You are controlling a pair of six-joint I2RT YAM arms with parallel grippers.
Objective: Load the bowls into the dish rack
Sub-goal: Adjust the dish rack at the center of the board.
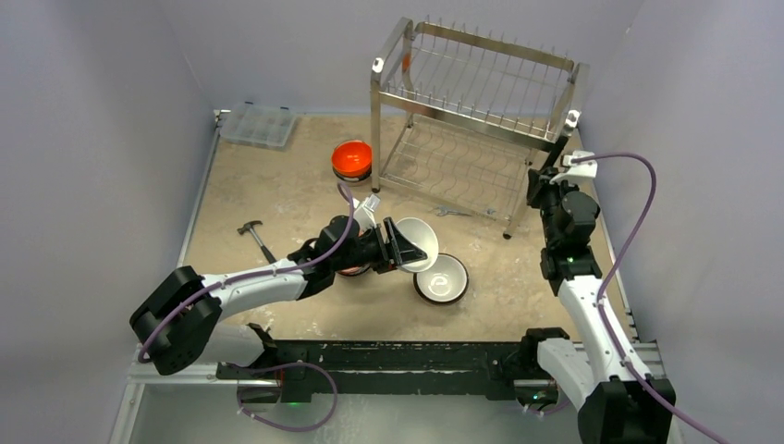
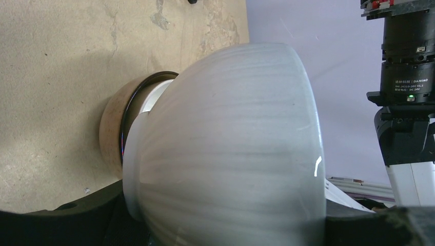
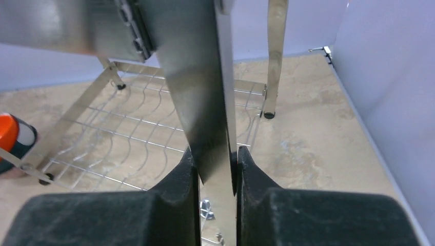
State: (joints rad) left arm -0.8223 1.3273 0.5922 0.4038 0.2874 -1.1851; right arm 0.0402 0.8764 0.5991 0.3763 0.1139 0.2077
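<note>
My left gripper (image 1: 399, 248) is shut on the rim and foot of a pale white bowl (image 1: 421, 242) and holds it tilted above the table. That bowl fills the left wrist view (image 2: 225, 148). A bowl with a white inside and a dark rim (image 1: 441, 278) sits on the table just below it; it also shows in the left wrist view (image 2: 110, 136). An orange-red bowl (image 1: 352, 159) stands left of the dish rack (image 1: 476, 120). Another bowl (image 1: 354, 270) is mostly hidden under my left arm. My right gripper (image 3: 217, 159) is shut on the rack's near right leg (image 3: 215, 102).
A clear plastic compartment box (image 1: 259, 124) lies at the back left. A small hammer (image 1: 254, 236) lies left of my left arm. A wrench (image 1: 453, 212) lies in front of the rack. Walls close in on both sides.
</note>
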